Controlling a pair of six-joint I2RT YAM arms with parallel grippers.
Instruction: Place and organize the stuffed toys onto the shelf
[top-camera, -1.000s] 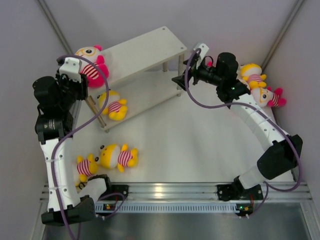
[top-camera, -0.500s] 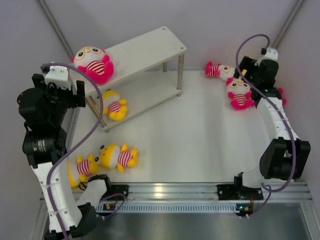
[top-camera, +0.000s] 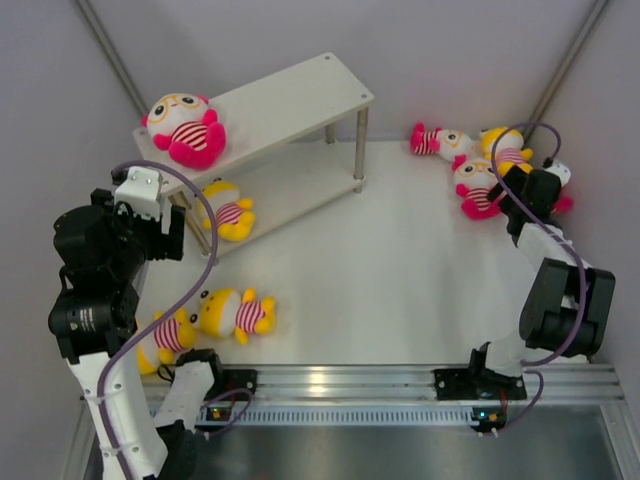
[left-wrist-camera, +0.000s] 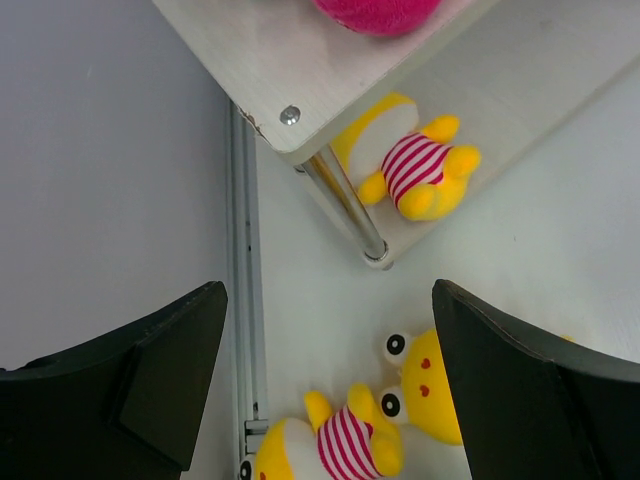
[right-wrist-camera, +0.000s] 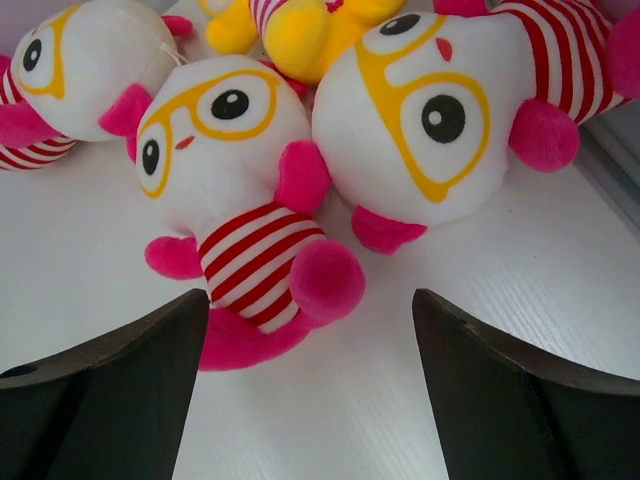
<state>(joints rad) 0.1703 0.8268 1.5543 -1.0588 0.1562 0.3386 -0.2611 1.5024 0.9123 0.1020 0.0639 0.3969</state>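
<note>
Once left pincer (left-wrist-camera: 325, 335) released pink toy (top-camera: 185, 128) on shelf (top-camera: 290, 95), jaws apart, right pincer (right-wrist-camera: 310, 330) apart

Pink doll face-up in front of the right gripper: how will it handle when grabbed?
Pink doll looks plush, so it likely squashes and flops, not stiff. Its round head dwarfs the striped body, so held by the body it may droop head-first. It seems to touch the neighbouring doll, which may get nudged.

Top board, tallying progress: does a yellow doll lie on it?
No, only a pink doll lies on the top board; a yellow doll sits below.
</note>
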